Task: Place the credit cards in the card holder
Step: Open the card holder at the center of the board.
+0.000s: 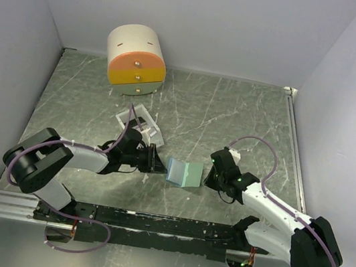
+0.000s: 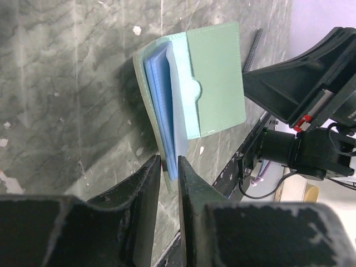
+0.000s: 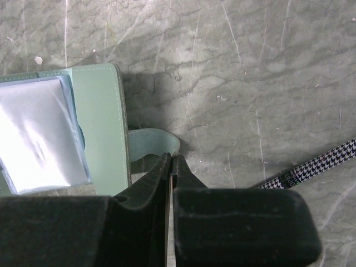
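The grey-green card holder [image 1: 184,173] stands open on the table between my two grippers, pale blue inside. In the left wrist view it [image 2: 214,78] shows blue sleeves and a clear pocket. My left gripper [image 2: 169,164] is closing on its near edge; it also shows in the top view [image 1: 159,161]. In the right wrist view the holder [image 3: 100,122] lies at left. My right gripper [image 3: 171,157] is shut on its clasp strap [image 3: 153,142], and sits at the holder's right edge in the top view [image 1: 206,176]. No credit cards are in view.
A white open-topped box [image 1: 140,122] sits just behind the left arm. The big cream cylinder [image 1: 135,59] with orange and yellow drawers stands at the back left. A houndstooth pen lies on the table right of the right gripper. Walls enclose three sides.
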{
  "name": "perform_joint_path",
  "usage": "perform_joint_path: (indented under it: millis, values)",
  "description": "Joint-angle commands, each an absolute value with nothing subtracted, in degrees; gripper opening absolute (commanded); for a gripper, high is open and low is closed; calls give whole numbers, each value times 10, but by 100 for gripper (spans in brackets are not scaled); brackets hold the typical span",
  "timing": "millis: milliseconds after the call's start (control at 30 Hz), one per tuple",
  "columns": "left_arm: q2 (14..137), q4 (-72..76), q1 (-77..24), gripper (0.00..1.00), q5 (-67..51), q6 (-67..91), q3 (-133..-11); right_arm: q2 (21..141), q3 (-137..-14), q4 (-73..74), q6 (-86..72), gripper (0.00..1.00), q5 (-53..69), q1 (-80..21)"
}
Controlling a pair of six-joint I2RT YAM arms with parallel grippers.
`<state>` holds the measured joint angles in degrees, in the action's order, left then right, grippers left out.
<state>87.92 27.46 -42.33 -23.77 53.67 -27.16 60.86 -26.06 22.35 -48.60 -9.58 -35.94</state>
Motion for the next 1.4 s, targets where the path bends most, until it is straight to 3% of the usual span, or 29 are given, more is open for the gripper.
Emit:
perform_joint_path:
  millis: [0, 100, 200, 233, 467, 700, 967, 1367]
  values:
    - [884, 326, -430, 29, -257, 543, -272, 606, -257, 214, -483, 0, -92, -356]
    - [894, 341, -430, 28, -264, 548, -270, 605, -258, 213, -483, 0, -89, -356]
    - [898, 350, -430, 9, -271, 549, -269, 604, -263, 215, -480, 0, -84, -356]
    - [895, 350, -431, 7, -271, 550, -268, 605, -268, 219, -478, 0, -83, -356]
    - [818, 275, -438, 7, -240, 535, -257, 556, -342, 289, -475, 41, -66, -356]
    - [742, 206, -460, 7, -192, 524, -244, 544, -392, 254, -483, 57, -5, -388]
    - [731, 188, -467, 7, -175, 519, -239, 650, -420, 200, -496, 55, -42, -483]
    - [741, 184, -470, 10, -163, 520, -226, 700, -359, 105, -495, 36, -6, -489]
